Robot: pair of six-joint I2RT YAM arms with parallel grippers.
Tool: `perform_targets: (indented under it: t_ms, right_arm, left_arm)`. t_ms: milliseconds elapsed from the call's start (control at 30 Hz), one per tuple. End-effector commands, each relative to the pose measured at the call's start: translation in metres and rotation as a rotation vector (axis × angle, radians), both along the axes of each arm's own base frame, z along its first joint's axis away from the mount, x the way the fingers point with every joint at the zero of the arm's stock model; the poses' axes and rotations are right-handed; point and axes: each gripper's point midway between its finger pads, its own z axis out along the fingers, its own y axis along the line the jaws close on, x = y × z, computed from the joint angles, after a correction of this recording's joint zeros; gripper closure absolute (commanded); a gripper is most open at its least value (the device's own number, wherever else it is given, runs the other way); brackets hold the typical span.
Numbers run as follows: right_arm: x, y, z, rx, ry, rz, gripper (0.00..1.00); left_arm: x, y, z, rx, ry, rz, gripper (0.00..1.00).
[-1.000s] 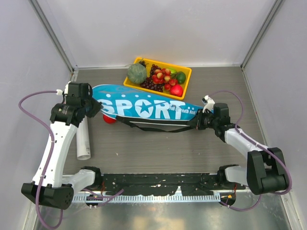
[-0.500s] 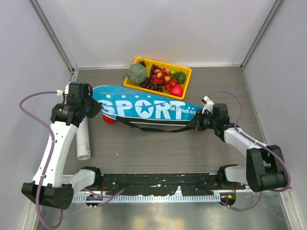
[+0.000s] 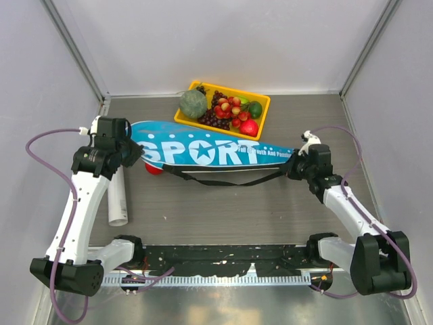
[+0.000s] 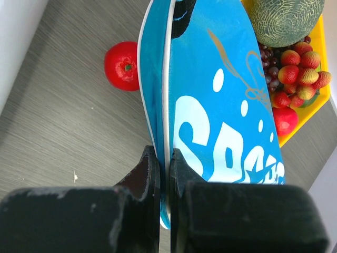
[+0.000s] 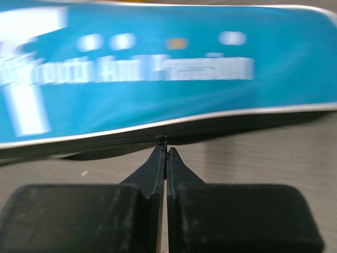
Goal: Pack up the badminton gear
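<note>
The big blue "SPORT" bag (image 3: 210, 150) lies across the table's middle and also shows in the left wrist view (image 4: 221, 105) and the right wrist view (image 5: 158, 68). My left gripper (image 3: 134, 153) is shut on the bag's wide left end, its jaws pinching the rim (image 4: 165, 158). My right gripper (image 3: 292, 168) is near the bag's narrow right end, shut on a small black zipper pull (image 5: 161, 139) on the bag's near edge. The white tube (image 3: 118, 200) lies under my left arm. No rackets or shuttlecocks show.
A small red tomato (image 3: 154, 169) sits against the bag's near left side, also in the left wrist view (image 4: 122, 66). A yellow tray (image 3: 264, 101) of fruit stands just behind the bag. The bag's black strap (image 3: 216, 180) loops toward me.
My right gripper has moved right along the bag's near edge, still shut on the zipper pull, toward the narrow tip. The left gripper has held still.
</note>
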Motion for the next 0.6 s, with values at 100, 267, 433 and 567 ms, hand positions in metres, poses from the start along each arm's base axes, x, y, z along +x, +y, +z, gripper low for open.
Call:
perform_targets:
  t_ms: [100,267,433,567]
  right_arm:
    - [0.016,-0.132,-0.014,-0.180,0.102,-0.564,0.95]
    - [0.022,-0.192,-0.018,-0.176,0.103,-0.768,0.95]
    - [0.041,-0.207,-0.016,-0.168,0.045,-0.762,0.95]
    - [0.055,-0.206,-0.030,-0.172,0.045,-0.676,0.95]
  left_arm:
    - [0.002,0.046,0.037,0.219,-0.081,0.118,1.00]
    - [0.002,0.045,0.042,0.220,-0.082,0.104,1.00]
    - [0.002,0.041,0.034,0.180,-0.059,0.047,1.00]
    - [0.004,0.042,0.034,0.193,-0.090,-0.006,1.00]
